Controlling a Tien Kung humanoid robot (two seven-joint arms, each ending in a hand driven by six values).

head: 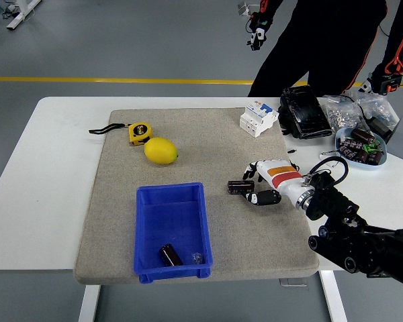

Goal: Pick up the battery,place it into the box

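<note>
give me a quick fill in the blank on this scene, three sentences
1. The battery on the mat lies just left of the ____ hand.
2. The blue box already holds one ____.
3. The lemon sits right beside the yellow ____.

Missing words: right; battery; tape measure
</note>
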